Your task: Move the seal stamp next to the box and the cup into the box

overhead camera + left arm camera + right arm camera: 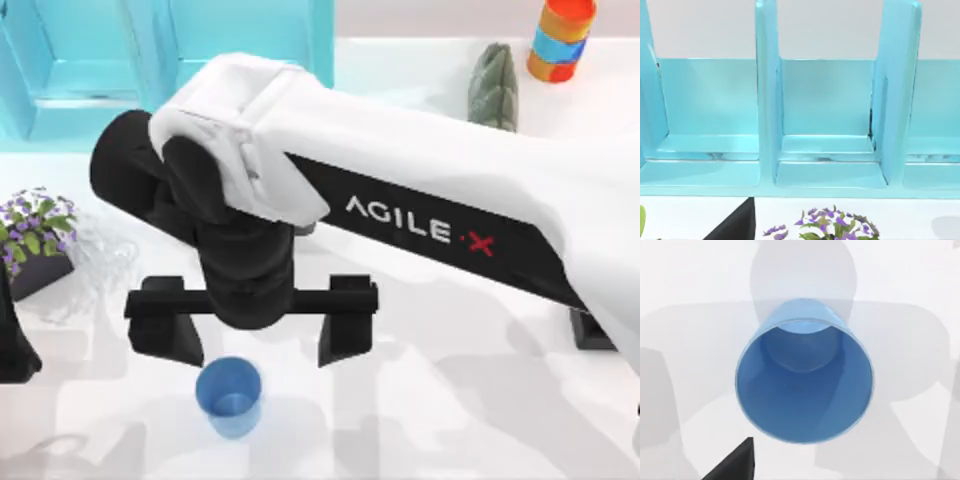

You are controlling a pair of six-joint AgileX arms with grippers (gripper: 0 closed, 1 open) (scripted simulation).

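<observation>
So at this point the job looked barely started, as far as I could judge. Going left to right across the top view: there was a potted plant with purple flowers (35,225) at the left edge, and behind it the light blue box (120,60) with its upright dividers, which the left wrist view looked straight into (765,100). Its compartments had nothing in them that I could see, so no cup was in there yet. A dark bit at the far left edge of the top view might have been the left arm parked there, but I couldn't tell anything about its gripper.

Moving toward the middle, the right gripper (260,335) hung over the table with its fingers spread wide apart, holding nothing. The blue cup (230,395) stood upright on the white table (450,400) just in front of the gap between those fingers, near the front edge and well apart from the box. The right wrist view looked down into its open mouth (805,375). My guess was the arm was lining up for the grab, so picking, carrying and dropping were all left to do.

The seal stamp I couldn't find, so I can't say whether that half was done.

Only readable writing: "AGILE·X" in white letters with a red X on the right arm's black side panel (420,228).

Far right at the back sat a greenish lumpy thing (493,88) and a striped cylinder (562,38).
</observation>
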